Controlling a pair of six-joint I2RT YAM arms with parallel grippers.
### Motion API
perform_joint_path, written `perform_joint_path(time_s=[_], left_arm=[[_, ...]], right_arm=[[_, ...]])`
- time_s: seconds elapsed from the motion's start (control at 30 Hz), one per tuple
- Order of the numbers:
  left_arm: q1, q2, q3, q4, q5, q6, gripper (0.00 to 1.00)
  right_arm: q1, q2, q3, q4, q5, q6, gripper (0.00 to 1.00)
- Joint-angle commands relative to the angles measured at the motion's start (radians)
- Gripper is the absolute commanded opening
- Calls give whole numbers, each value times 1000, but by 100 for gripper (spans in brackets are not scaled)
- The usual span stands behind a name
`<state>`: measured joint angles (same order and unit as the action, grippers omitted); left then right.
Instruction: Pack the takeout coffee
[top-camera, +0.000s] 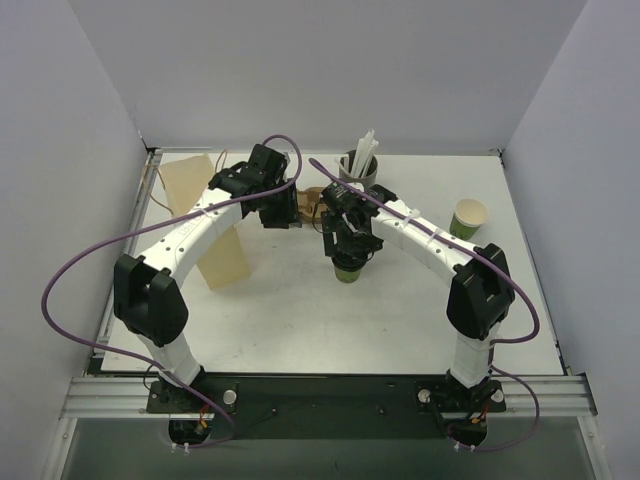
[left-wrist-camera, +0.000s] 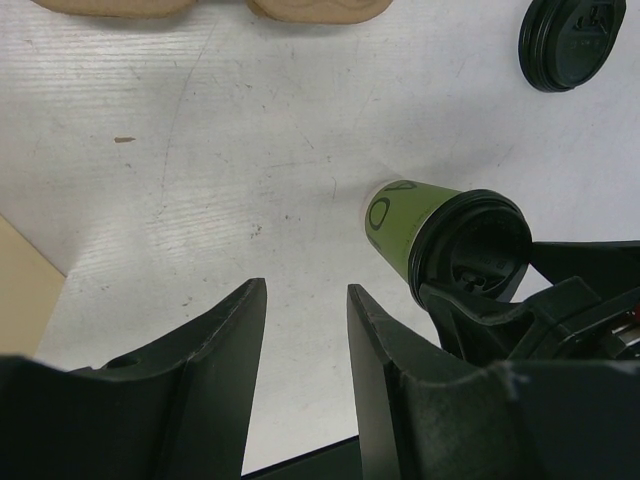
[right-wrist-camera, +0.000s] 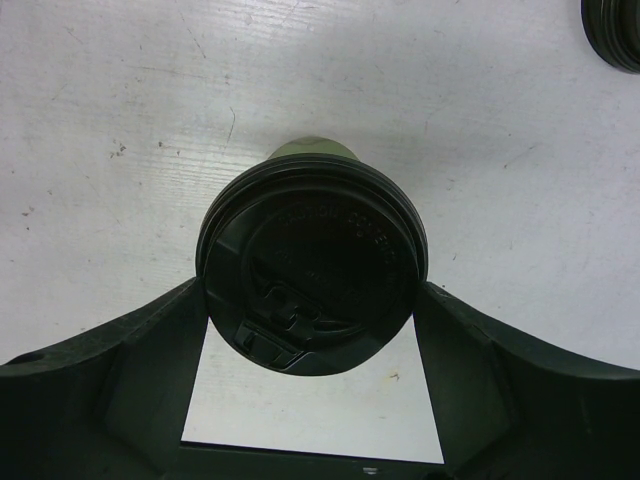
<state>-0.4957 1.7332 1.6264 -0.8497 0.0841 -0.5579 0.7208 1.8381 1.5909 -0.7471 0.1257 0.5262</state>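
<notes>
**mug_runner:** ok, where's the coffee sitting here?

**benchrat:** The small green paper cup (left-wrist-camera: 393, 222) is upright on the white table (left-wrist-camera: 200, 150). It's roughly mid-table, a bit in front of the tall grey cup of white straws (top-camera: 358, 168). The round black plastic lid (right-wrist-camera: 312, 265) is on top of it.

**mug_runner:** and the right jaws, have they got it?

**benchrat:** They're down around the top of it. In the right wrist view the lid sits dead centre between the two black fingers (right-wrist-camera: 150, 360), with one finger on each side of the rim. The jaws are spread wide, about the width of the lid, and both sides look like they're touching the rim, or near enough. Whether they're really squeezing it, honestly can't tell. The cup's base looks planted on the table.

**mug_runner:** left side?

**benchrat:** The left jaws are partly open with only bare table showing in the gap, so no hold on anything. The cup is off to their right, near but apart, and not between them.

**mug_runner:** other stuff around?

**benchrat:** A loose black lid (left-wrist-camera: 572, 45) lies flat on the table beyond the cup. A second green paper cup (top-camera: 470, 217), open-topped and cream inside, stands well over on the right side. An upright tan paper bag (top-camera: 215, 235) sits on the left, partly under the left arm.
</notes>
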Motion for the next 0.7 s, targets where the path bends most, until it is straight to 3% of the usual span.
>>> perform_joint_path(time_s=[0.0,0.43,0.67], left_arm=[[6,-52,-5,49,13,6,48],[2,-70,-25,58,49,23,48],[-18,-84,-30,55,63,33,48]], right_arm=[[5,-11,-11,-51,23,21,70],[-53,-193,-134,-52,51,87,67],[-165,-367,-330,-54,68,127,66]])
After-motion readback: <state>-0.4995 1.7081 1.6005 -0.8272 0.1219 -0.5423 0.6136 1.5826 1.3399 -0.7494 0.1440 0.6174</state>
